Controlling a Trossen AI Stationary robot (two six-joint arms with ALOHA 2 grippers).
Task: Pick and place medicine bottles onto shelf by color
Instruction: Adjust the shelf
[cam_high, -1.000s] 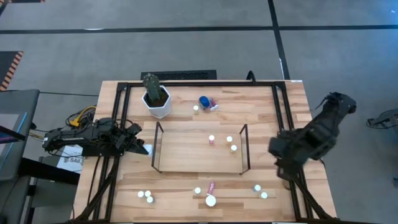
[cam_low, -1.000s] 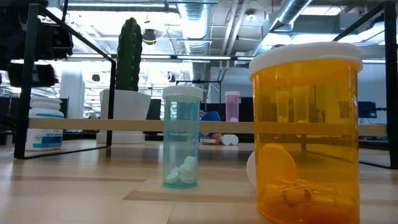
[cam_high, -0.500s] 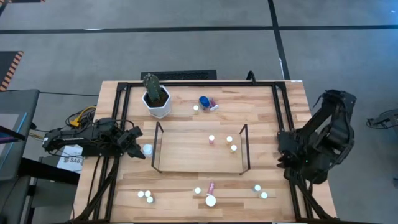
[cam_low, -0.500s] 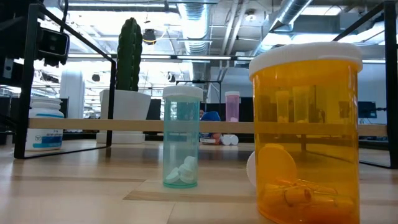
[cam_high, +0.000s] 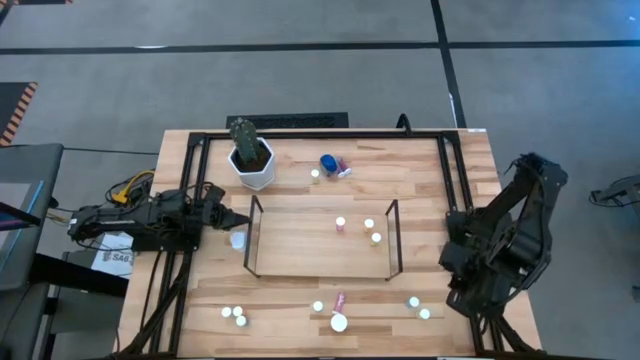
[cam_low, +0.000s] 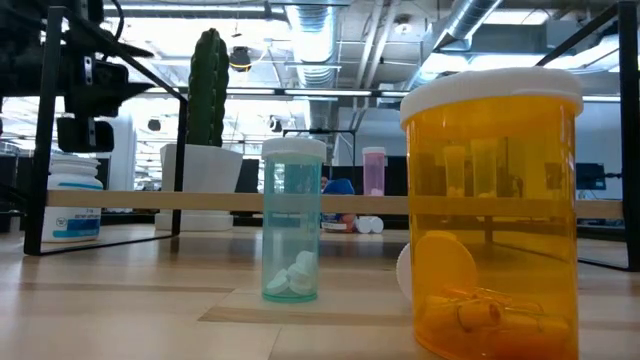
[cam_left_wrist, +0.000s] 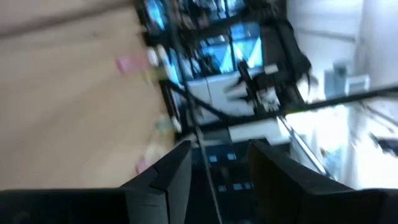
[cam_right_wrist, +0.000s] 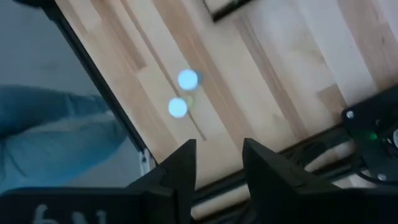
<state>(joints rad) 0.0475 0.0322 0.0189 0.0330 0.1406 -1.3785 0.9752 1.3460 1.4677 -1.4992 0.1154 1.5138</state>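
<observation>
Two bottles (cam_right_wrist: 182, 93) near the table's front right corner sit below the right gripper (cam_right_wrist: 214, 165) (fingers slightly apart, empty), so a crooked descent could topple one.

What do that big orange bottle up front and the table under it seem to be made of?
The orange bottle looks like clear amber plastic, glossy: you can see the contents and the room through its wall, and its cap is opaque white. The table looks like light wood with a smooth matte finish, showing grain and joined strips.
</observation>
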